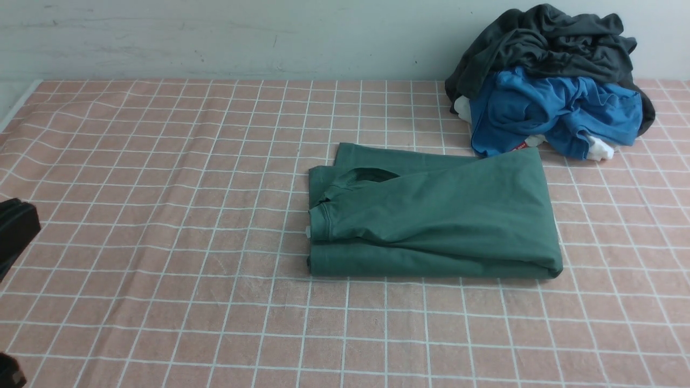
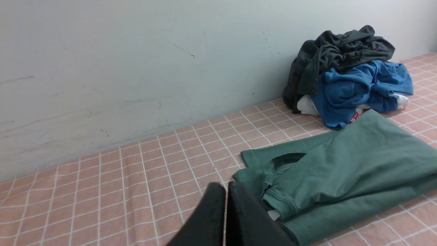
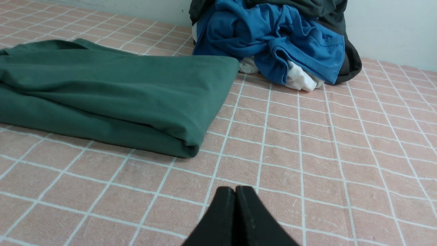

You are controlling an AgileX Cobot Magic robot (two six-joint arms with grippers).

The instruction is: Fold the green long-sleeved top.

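Observation:
The green long-sleeved top (image 1: 431, 215) lies folded into a thick rectangle in the middle of the table, a cuffed sleeve end and the neck opening at its left side. It also shows in the left wrist view (image 2: 341, 177) and the right wrist view (image 3: 112, 92). Its chest logo is hidden. My left gripper (image 2: 226, 186) is shut and empty, off the top's left side; only dark parts of that arm (image 1: 16, 231) show at the front view's left edge. My right gripper (image 3: 235, 190) is shut and empty over bare cloth off the top's right corner, out of the front view.
A pink checked cloth (image 1: 161, 215) covers the table. At the back right a heap of clothes stands against the pale wall (image 1: 215, 37): a dark charcoal-grey garment (image 1: 544, 43) over a bright blue garment (image 1: 550, 110) with white bits under it.

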